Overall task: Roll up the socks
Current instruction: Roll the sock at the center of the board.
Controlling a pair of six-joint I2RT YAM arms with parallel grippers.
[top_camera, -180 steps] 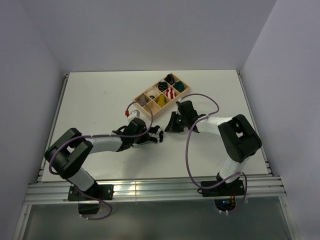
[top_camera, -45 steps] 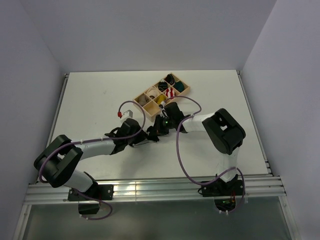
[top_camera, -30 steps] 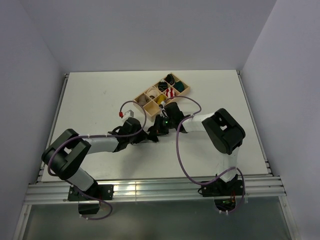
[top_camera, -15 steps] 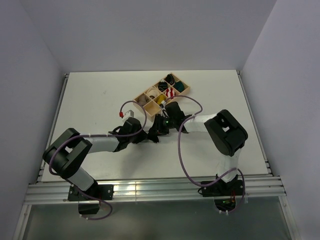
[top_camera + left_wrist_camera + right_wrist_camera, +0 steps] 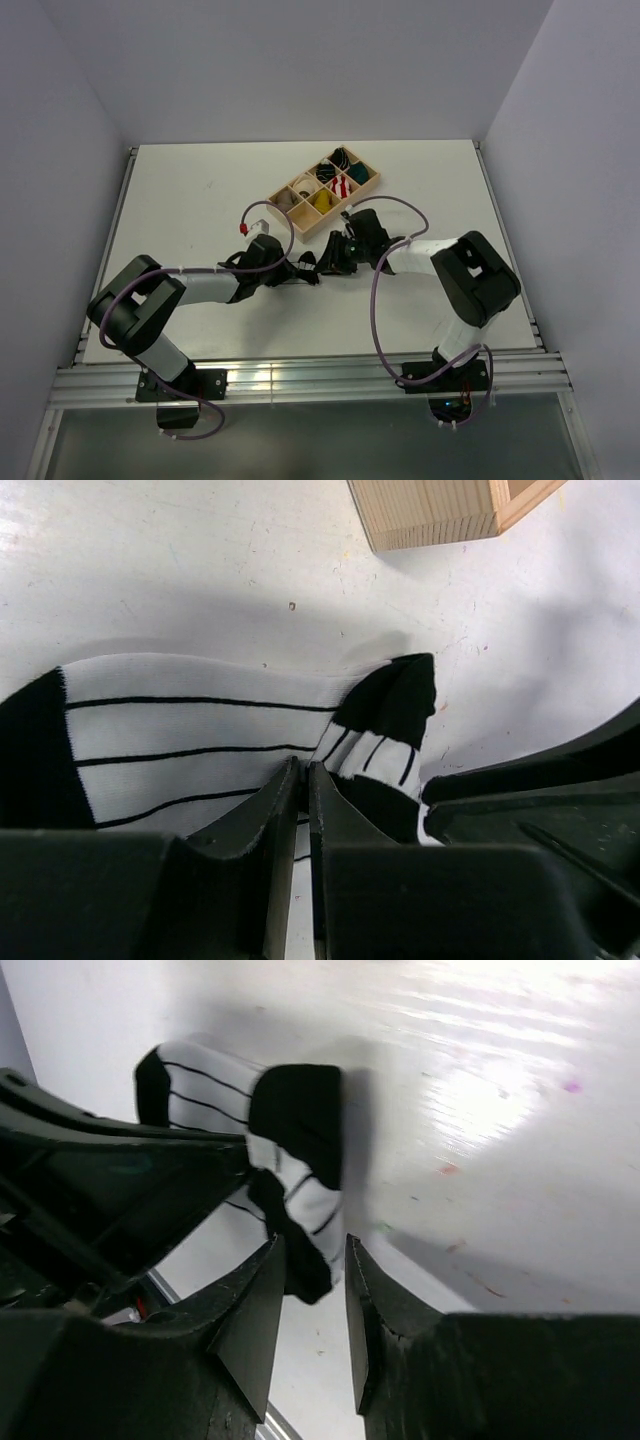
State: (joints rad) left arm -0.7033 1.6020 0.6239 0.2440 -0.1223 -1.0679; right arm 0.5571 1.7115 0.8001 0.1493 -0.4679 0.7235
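The white sock with thin black stripes [image 5: 200, 725] lies flat on the table, its black end folded over on the right. It also shows in the right wrist view [image 5: 215, 1090]. My left gripper [image 5: 302, 772] is shut, pinching the sock's fabric near the fold. My right gripper [image 5: 312, 1260] is open, and the sock's black end [image 5: 300, 1260] hangs loose between its fingertips. In the top view the left gripper [image 5: 300, 268] and the right gripper [image 5: 335, 258] meet tip to tip over the sock. A mustard-yellow bundle [image 5: 322, 200] sits in a tray compartment.
A wooden compartment tray [image 5: 373, 180] stands just behind the grippers, holding red-and-white, teal, black and pale bundles. Its corner shows in the left wrist view [image 5: 430, 515]. White walls close the table at the back and sides.
My right gripper has drawn back a little to the right, away from the left gripper. The left arm has stayed where it was, still on the sock.
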